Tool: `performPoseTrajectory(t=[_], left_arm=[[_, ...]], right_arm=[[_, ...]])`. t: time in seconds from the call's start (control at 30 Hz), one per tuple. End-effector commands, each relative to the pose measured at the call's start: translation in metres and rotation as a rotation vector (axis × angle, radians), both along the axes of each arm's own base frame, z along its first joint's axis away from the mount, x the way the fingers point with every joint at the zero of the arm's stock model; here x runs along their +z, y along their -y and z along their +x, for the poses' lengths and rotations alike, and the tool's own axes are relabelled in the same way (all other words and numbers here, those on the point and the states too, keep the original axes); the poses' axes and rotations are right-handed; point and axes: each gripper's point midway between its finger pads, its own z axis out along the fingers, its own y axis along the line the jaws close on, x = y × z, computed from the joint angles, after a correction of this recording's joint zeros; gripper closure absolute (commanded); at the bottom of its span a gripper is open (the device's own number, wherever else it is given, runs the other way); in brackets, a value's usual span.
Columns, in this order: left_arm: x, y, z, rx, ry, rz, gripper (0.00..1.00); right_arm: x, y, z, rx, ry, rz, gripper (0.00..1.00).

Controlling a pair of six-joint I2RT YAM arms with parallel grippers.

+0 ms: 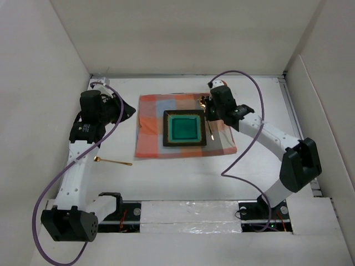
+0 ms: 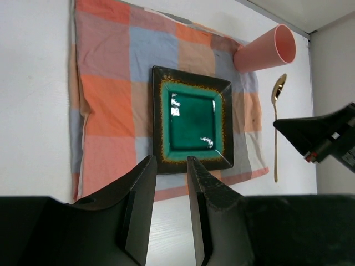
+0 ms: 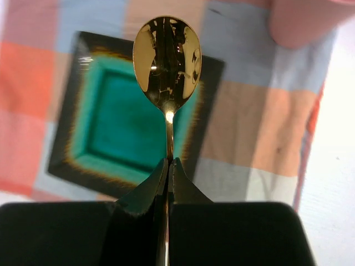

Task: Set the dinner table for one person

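You have a matt white surface under a soft woven cloth mat, slightly rumpled. Your plate is glossy glazed ceramic, catching highlights. The spoon is polished gold-toned metal, mirror-bright. The pink cup looks like smooth matt plastic; the left fingers are dull black plastic.

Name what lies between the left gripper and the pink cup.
The green square plate, on the checked mat, lies between the left gripper and the pink cup; the left wrist view shows it.
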Motion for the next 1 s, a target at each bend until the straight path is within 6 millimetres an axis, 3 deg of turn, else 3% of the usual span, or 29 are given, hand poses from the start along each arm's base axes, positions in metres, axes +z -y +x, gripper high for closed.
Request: performPoseTrajectory(t=[0.0,0.1,0.43,0.8,0.97], left_arm=[[0.016,0.007,0.000,-0.032,0.058,-0.016,0.74],[0.016,0.008,0.001,-0.043,0.057,-0.020,0.74],[0.010,0.010,0.003,-0.052,0.047,-0.023,0.74],[0.007,0.009,0.006,-0.045,0.035,-0.017,0.74],[0.007,0.008,0.006,-0.041,0.035,-0.017,0.74]], right_arm=[[-0.017,0.023,0.017,-0.109,-0.074,0.029,1.00],[-0.035,0.037,0.033,-0.163,-0.119,0.038,1.00],[-0.093,0.063,0.044,-0.275,-0.223,0.012,1.00],[-0.134,0.075,0.047,-0.316,-0.282,-0.027,1.00],[-0.133,0.075,0.049,-0.317,-0.273,-0.025,1.00]])
